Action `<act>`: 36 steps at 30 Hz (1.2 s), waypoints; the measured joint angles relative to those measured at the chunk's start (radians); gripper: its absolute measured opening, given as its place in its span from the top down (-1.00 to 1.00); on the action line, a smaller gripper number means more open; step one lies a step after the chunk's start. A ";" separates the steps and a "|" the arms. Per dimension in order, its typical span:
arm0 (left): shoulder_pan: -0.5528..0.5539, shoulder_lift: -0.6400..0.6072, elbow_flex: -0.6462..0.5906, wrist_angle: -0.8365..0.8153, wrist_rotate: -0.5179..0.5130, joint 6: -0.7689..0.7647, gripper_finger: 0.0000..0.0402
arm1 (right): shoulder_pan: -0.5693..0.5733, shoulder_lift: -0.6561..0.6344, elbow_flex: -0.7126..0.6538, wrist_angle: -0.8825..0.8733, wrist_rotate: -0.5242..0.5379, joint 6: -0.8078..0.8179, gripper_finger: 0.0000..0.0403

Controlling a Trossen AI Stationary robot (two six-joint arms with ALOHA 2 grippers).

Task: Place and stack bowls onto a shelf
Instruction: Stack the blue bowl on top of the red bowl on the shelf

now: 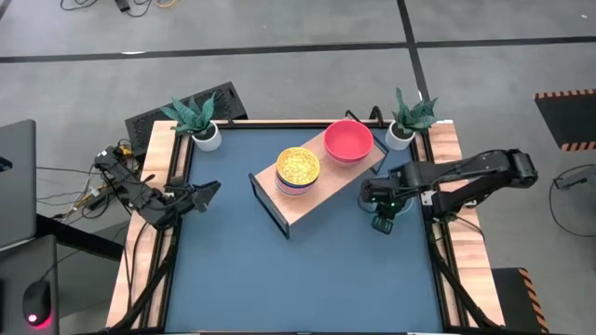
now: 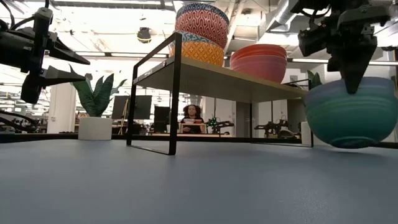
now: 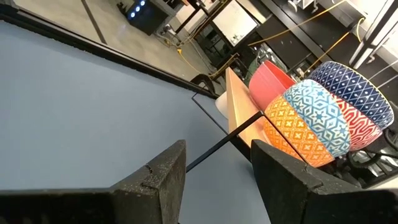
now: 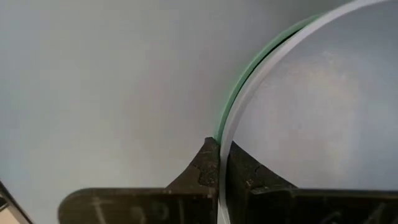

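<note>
The right hand pinches the rim of a teal green bowl, which hangs below it, tilted and just clear of the blue bench. Just beside this hand, toward the bench's middle, stands the light-wood shelf, carrying a stack of patterned bowls and pink bowls. The left hand hovers at the opposite bench edge, fingers spread, with the shelf ahead of it.
</note>
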State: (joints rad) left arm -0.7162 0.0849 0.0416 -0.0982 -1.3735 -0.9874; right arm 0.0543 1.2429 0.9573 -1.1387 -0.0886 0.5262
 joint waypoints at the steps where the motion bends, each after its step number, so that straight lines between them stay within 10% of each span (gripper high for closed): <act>1: 0.000 0.000 0.000 0.000 0.000 0.000 0.18 | 0.000 0.000 0.000 -0.003 -0.001 0.001 0.88; 36: 0.000 0.000 0.000 0.000 0.001 -0.001 0.18 | 0.017 -0.020 0.000 0.007 -0.004 0.070 0.88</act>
State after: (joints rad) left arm -0.7162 0.0849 0.0417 -0.0982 -1.3727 -0.9883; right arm 0.0713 1.2228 0.9573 -1.1313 -0.0924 0.5964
